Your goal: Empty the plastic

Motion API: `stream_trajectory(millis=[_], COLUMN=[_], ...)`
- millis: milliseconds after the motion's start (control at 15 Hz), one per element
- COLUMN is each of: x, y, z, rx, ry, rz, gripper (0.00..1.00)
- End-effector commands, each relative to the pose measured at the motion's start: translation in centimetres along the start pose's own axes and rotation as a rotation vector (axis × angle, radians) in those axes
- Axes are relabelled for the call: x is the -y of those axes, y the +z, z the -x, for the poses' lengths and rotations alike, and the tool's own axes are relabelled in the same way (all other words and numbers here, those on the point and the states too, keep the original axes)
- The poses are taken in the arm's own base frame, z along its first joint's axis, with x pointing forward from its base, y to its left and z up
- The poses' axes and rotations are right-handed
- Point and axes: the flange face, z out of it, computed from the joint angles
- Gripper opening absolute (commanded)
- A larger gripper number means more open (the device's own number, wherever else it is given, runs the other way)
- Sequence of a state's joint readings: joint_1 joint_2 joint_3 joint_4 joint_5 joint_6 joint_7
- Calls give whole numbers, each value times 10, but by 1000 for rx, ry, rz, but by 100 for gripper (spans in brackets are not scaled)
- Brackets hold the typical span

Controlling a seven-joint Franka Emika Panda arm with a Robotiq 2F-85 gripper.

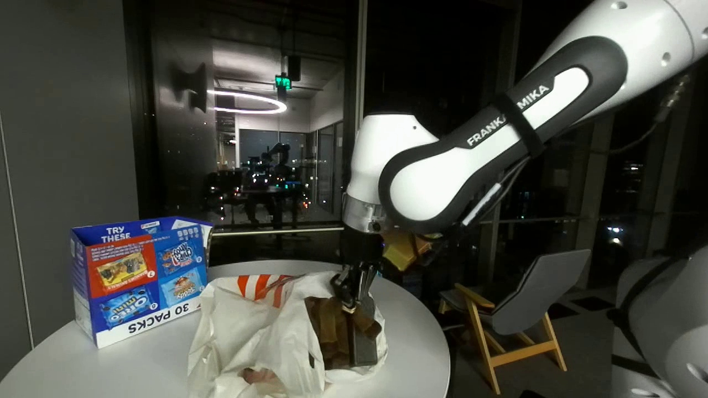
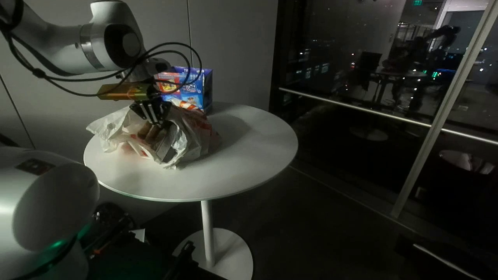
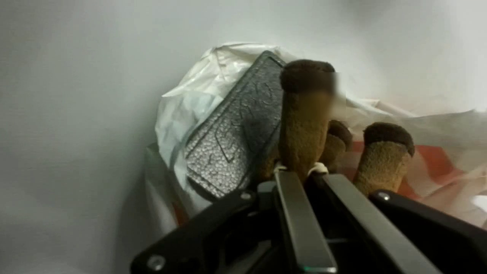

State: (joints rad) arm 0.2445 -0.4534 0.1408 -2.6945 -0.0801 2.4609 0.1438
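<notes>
The bag (image 1: 260, 326) is laid on the bench (image 2: 249, 163). At its mouth, one brown limb (image 3: 305, 121) is held by the pincer (image 3: 300, 171), narrowed to the limb's width. On lifting, the bag could be dragged along by snagging, or the limb lost from so slight a pinch. Counted: one bench, bag, box (image 1: 141, 279) and slab (image 3: 236, 131); three limbs visible.

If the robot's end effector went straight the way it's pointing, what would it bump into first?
Holding a brown fuzzy piece, the end effector would probably meet the dark textured slab in the plastic bag first, though depth is unclear.
</notes>
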Motion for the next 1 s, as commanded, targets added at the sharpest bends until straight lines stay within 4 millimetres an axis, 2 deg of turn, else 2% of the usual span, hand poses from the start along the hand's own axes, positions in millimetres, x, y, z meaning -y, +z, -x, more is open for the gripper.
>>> stream_trajectory(millis=[0,133,200,467,600,733,933], x=[-18,-37,-45,-64,-64,-55,-48], y=[-31,-29,-18,-6,0,9,3], z=[26,20,11,9,9,7,10], rx=[50,68,86,146,222,309,480], ry=[-142,-206,-222,-310,-356,-410,-474], rz=[-174,-255,-298,-493,-576,-641,-686], gripper=[13,13,13,12,13,13,13])
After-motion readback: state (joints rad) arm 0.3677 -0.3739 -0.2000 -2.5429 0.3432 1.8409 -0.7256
